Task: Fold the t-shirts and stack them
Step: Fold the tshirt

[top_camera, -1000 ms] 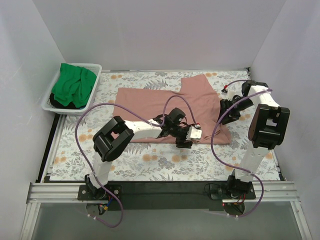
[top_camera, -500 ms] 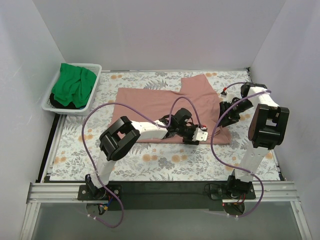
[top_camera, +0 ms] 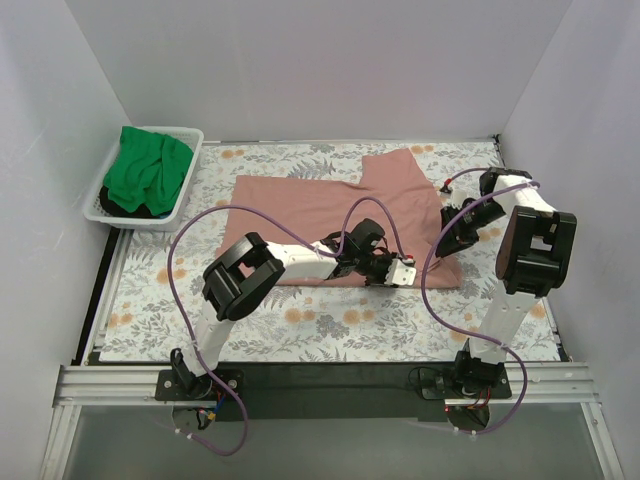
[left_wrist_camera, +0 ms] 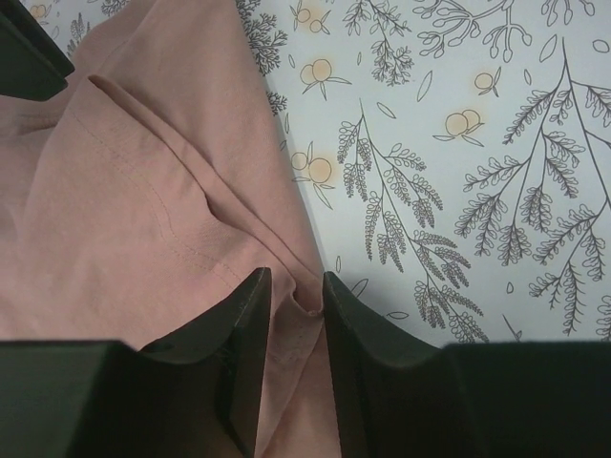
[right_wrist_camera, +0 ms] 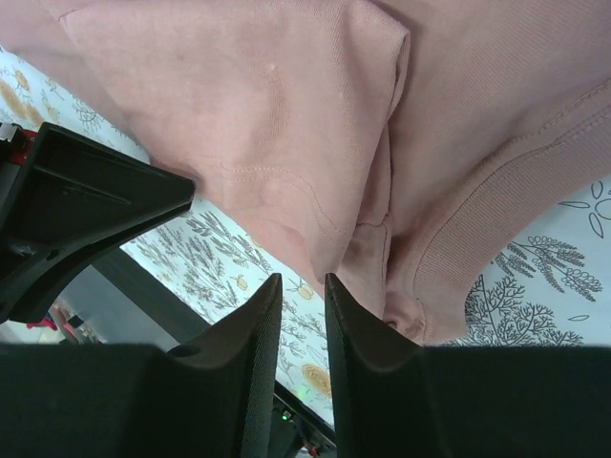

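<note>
The salmon-pink t-shirt [top_camera: 320, 205] lies spread on the floral cloth [top_camera: 330, 325], with a sleeve sticking out at the back. My left gripper [top_camera: 398, 270] reaches across to the shirt's front right edge. In the left wrist view its jaws [left_wrist_camera: 297, 281] are closing on a bunched ridge of the pink hem [left_wrist_camera: 124, 191]. My right gripper [top_camera: 452, 228] is at the shirt's right edge. In the right wrist view its jaws [right_wrist_camera: 304, 279] stand a narrow gap apart with nothing between them, and the pink cloth [right_wrist_camera: 239, 114] ends just at the fingertips. The green t-shirt [top_camera: 148, 170] lies crumpled in the basket.
The white slotted basket [top_camera: 190, 135] stands at the back left, off the floral cloth's corner. White walls close in the left, back and right sides. The black table edge and the metal rail run along the front, by the arm bases.
My left gripper has moved to the right along the pink shirt's front edge, and its arm has stretched out further. My right gripper has barely moved.
</note>
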`<state>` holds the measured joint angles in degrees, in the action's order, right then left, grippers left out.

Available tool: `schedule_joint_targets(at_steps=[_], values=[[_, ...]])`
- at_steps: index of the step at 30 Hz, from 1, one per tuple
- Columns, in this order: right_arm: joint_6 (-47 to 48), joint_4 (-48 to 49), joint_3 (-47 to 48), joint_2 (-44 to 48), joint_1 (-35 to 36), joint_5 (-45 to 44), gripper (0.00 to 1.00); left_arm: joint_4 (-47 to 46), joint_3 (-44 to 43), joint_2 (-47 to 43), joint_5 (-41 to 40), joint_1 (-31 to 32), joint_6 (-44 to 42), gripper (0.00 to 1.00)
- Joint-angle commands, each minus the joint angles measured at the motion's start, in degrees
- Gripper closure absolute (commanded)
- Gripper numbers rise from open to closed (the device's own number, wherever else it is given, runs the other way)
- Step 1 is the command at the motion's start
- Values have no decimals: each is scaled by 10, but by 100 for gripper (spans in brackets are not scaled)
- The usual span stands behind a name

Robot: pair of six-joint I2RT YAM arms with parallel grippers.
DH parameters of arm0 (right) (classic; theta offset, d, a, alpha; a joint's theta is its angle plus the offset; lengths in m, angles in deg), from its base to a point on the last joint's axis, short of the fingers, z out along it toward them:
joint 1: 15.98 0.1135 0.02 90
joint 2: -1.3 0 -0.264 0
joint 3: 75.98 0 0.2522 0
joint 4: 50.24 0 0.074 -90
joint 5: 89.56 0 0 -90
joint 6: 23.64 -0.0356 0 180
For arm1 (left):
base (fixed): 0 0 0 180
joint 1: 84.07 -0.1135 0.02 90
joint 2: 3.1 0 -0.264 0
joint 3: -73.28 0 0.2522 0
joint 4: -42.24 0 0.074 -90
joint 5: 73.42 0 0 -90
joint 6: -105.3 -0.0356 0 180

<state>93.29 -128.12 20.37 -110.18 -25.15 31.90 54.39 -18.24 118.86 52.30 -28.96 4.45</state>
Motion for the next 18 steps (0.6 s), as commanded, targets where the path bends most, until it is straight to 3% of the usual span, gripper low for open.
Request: schedule_joint_targets(at_steps=[1, 3, 8, 13, 18], values=[[0, -2, 6, -7, 6, 7, 71, -1, -14, -20, -1, 3, -5, 78], [0, -1, 5, -8, 6, 7, 71, -1, -10, -22, -5, 3, -8, 84], [-1, 1, 0, -5, 6, -10, 51, -1, -6, -27, -7, 3, -11, 82], [-4, 8, 2, -9, 7, -14, 54, 0, -4, -28, -10, 3, -10, 83], [-7, 14, 5, -21, 17, -13, 60, -1, -5, -28, -12, 2, -9, 93]])
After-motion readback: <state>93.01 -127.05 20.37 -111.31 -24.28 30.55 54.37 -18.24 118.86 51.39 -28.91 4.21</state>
